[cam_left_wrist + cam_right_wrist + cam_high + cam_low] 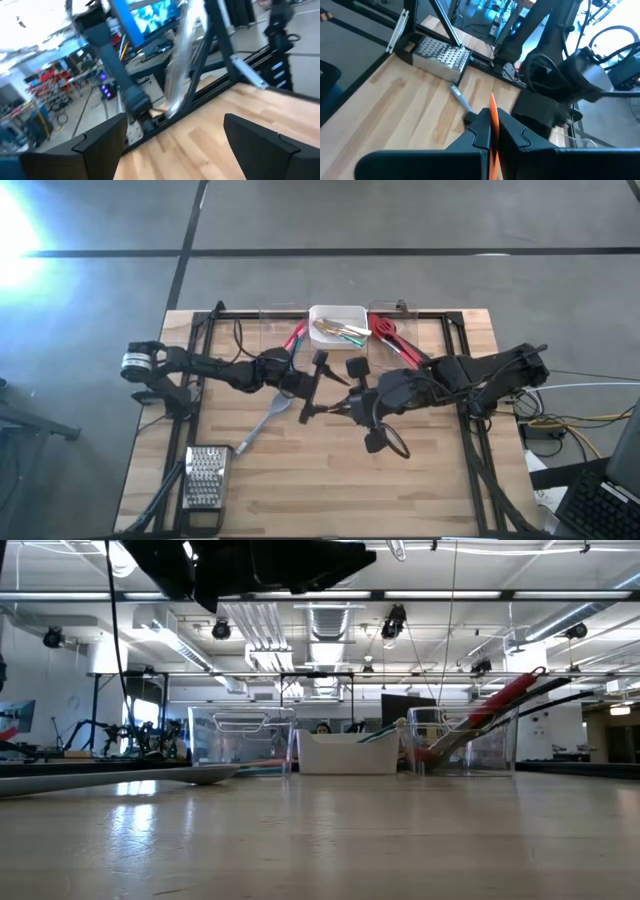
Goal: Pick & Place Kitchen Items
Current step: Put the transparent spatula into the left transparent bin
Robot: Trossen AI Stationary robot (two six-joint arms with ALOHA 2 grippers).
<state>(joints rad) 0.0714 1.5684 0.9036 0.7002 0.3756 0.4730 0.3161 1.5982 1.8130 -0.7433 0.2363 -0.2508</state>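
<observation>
Both of my hands hang over the middle of the table in the high view. My right hand is pressed together on a thin orange-handled utensil that sticks out toward my left hand, whose fingers are spread with nothing between them. A grey spoon lies on the wood just below my left hand, and the metal grater sits at the near left corner. At the far edge, a white bin holds pale and green cutlery; red utensils lean in the clear bin just to its right, and a red handle shows to its left.

From table height, the white bin stands between two clear bins, the right one with red and dark handles leaning out. The grey spoon lies flat at the left. My arms are only dark shapes overhead.

Past my left wrist, my two dark fingers stand wide apart over bare wood.

Past my right wrist, my fingers pinch the orange handle edge-on. Beyond it lie the grey spoon and the grater, with my other arm close by.
</observation>
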